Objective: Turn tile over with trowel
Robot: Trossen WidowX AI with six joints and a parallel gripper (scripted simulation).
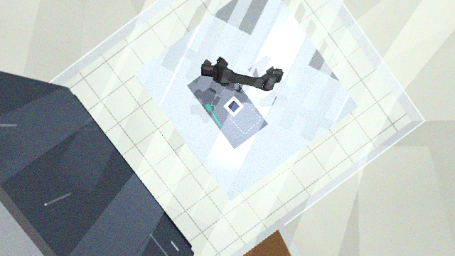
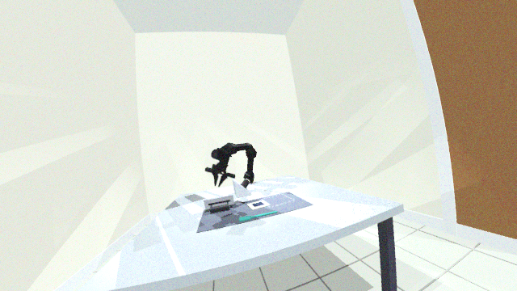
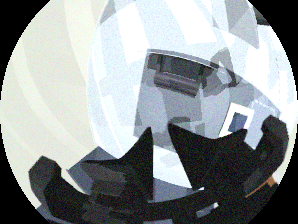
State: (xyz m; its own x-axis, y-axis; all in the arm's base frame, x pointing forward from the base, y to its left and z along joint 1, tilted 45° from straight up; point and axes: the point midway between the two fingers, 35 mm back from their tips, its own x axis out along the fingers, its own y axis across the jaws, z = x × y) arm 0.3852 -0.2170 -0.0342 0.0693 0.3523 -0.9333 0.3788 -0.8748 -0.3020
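The tile (image 1: 233,106) (image 2: 258,204) (image 3: 237,121) lies flat on the grey mat (image 1: 232,142) (image 2: 203,228), showing a white border around a dark blue centre. It lies beside the dashed outline (image 1: 245,134), mostly outside it. The small teal trowel (image 1: 215,116) (image 2: 258,216) lies along one long edge of the mat, its wide end away from the outline; I cannot make it out in the wrist view. My gripper (image 2: 217,185) (image 3: 159,128) is partly open and empty, with a narrow gap between its fingertips. It hangs well above the table, pointing down. The arm hides its fingertips in the top view.
A low grey stand (image 2: 218,203) (image 3: 175,82) with dark bars is on the mat's end far from the outline, below the gripper. A pale upright wedge (image 2: 240,189) is near the arm's base. The pale table (image 1: 227,188) (image 2: 226,250) extends around the mat.
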